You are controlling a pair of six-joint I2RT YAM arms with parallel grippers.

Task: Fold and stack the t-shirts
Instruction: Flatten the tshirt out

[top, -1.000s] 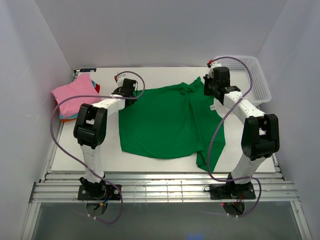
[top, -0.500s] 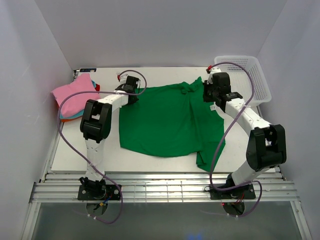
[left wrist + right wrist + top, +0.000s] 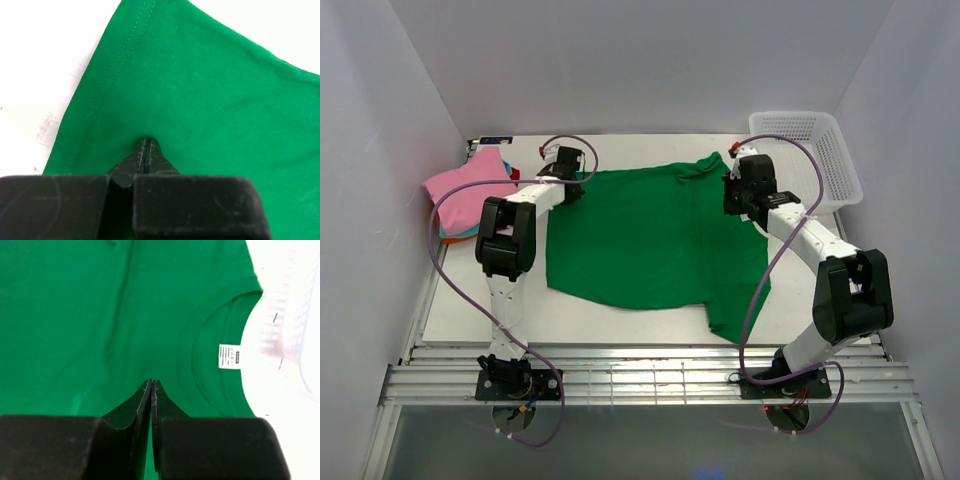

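Only the left pinches the green t-shirt, spread flat between the arms: left gripper clamped by a stitched edge, right gripper hovering shut beside the collar. Flatten wrinkles before folding; folded stack sits far left

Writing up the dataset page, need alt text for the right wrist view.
Right claw, shut, hovers over a bright green t-shirt spread on a white table. The collar with its white neck label lies to the right, near a blurred white basket.
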